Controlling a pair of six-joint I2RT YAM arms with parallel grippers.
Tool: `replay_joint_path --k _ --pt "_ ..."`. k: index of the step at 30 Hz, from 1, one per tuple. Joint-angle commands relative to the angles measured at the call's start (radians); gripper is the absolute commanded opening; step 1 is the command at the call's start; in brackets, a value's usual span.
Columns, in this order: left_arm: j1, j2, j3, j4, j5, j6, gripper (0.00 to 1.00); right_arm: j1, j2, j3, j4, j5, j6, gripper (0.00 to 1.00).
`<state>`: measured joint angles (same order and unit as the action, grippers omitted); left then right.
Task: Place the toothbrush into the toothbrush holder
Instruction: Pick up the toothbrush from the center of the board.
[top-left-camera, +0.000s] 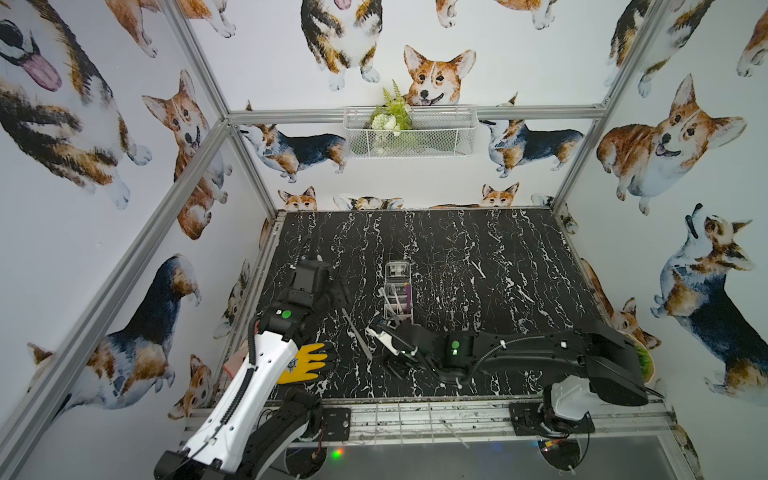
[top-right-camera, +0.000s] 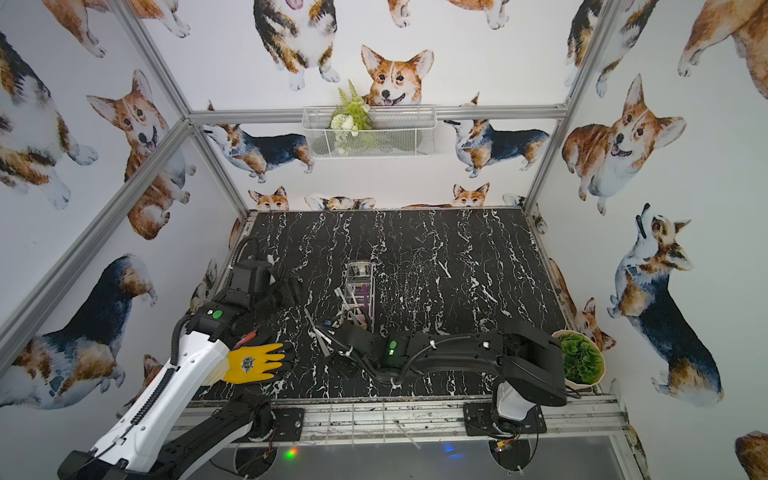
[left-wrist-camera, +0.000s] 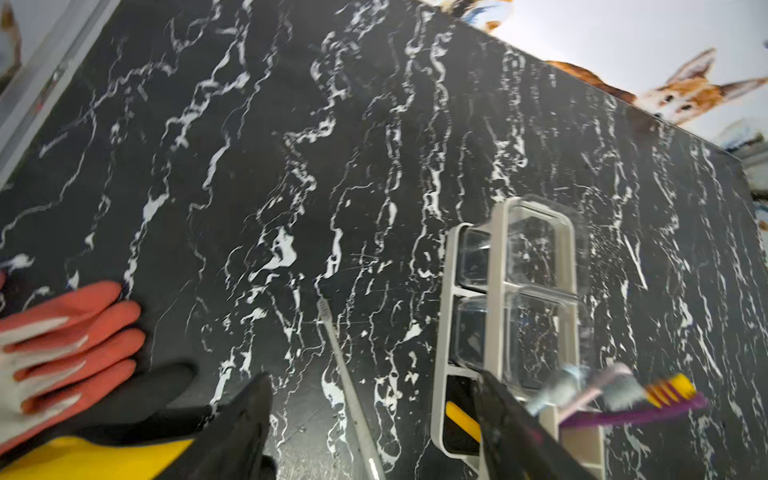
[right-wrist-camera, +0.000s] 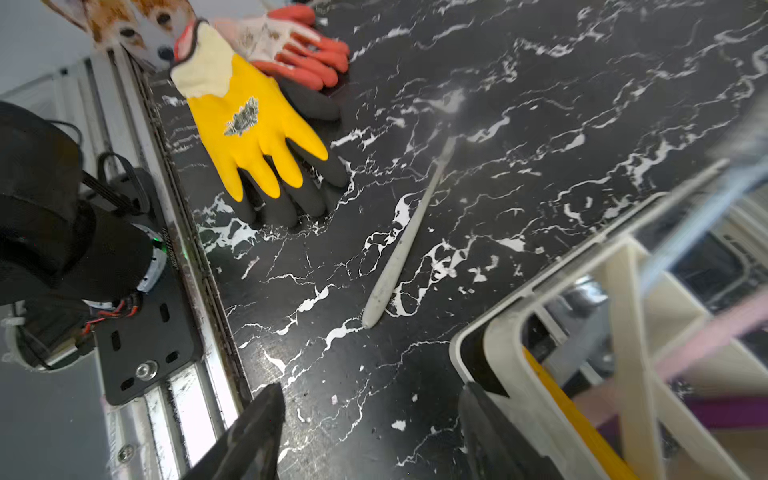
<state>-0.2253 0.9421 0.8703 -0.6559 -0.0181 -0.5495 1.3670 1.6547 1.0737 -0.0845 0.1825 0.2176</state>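
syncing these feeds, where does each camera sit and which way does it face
Top views: high over the front edge, looking down at the table and back wall; left arm and right arm show.
Left wrist: on the left arm, looking across the table past the holder; the open left tool shows.
Right wrist: on the right arm, looking toward the yellow glove and the left arm's base; the open right tool shows.
Shared: both wrist views catch the grey toothbrush beside the holder.
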Motion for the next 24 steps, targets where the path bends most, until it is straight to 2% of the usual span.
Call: replay_joint_path --k 1,4,7,15,19,20,24 --pt "0.217 0.034 -0.096 0.074 0.353 -0.014 0.78 -0.020 0.127 0.130 -0.114 -0.055 0.006 0.70" --pt "0.344 0.071 -0.158 0.149 0.477 -0.029 0.78 -0.056 0.215 0.218 -0.151 -0.121 0.011 0.71" --pt "0.394 0.085 -0.196 0.200 0.500 -0.034 0.77 -0.091 0.281 0.283 -0.177 -0.168 0.019 0.70" --pt "0.417 0.116 -0.226 0.242 0.512 -0.023 0.77 -0.115 0.486 0.480 -0.313 -0.201 0.003 0.65" --pt "0.419 0.112 -0.232 0.244 0.512 -0.020 0.77 -0.115 0.511 0.477 -0.300 -0.199 0.020 0.64" --pt "0.419 0.112 -0.233 0.245 0.512 -0.019 0.77 -0.115 0.508 0.468 -0.294 -0.191 0.024 0.60" --pt "0.419 0.115 -0.237 0.248 0.517 -0.018 0.76 -0.121 0.497 0.440 -0.281 -0.179 0.028 0.57"
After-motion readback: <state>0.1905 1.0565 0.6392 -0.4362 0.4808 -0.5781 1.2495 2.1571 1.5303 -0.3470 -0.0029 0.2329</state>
